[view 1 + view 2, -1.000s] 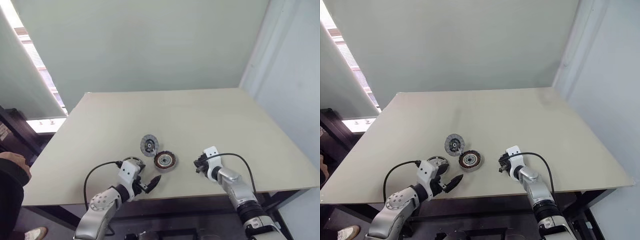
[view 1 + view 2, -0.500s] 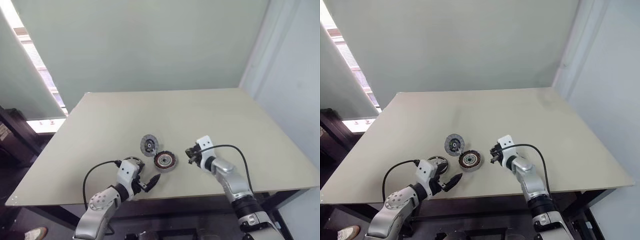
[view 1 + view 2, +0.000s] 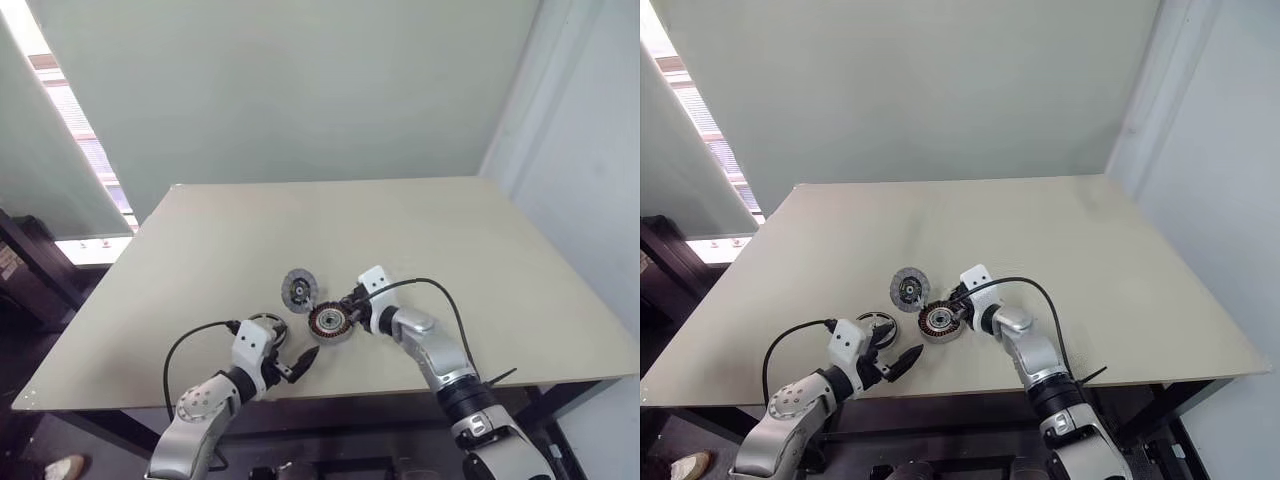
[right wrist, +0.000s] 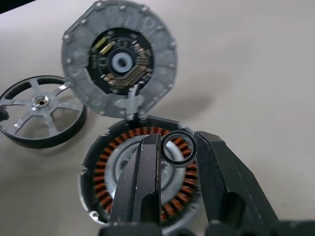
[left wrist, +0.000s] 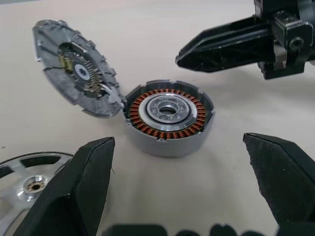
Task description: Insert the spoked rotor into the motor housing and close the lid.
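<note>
Beige tabletop (image 3: pixel 450 240), parts at lower centre.
Right gripper (image 4: pixel 178 147) pinches a small dark ring (image 4: pixel 178 148) above the copper-wound round motor housing (image 5: pixel 168 117); left gripper (image 5: pixel 184 184) gapes wide, empty.

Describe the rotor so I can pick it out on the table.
On the table, near its front edge, three round parts cluster. The rotor lies flat at the robot's left of the housing, just past the left claw. It alone is an open dark ring with silvery spokes meeting at a hub.
</note>
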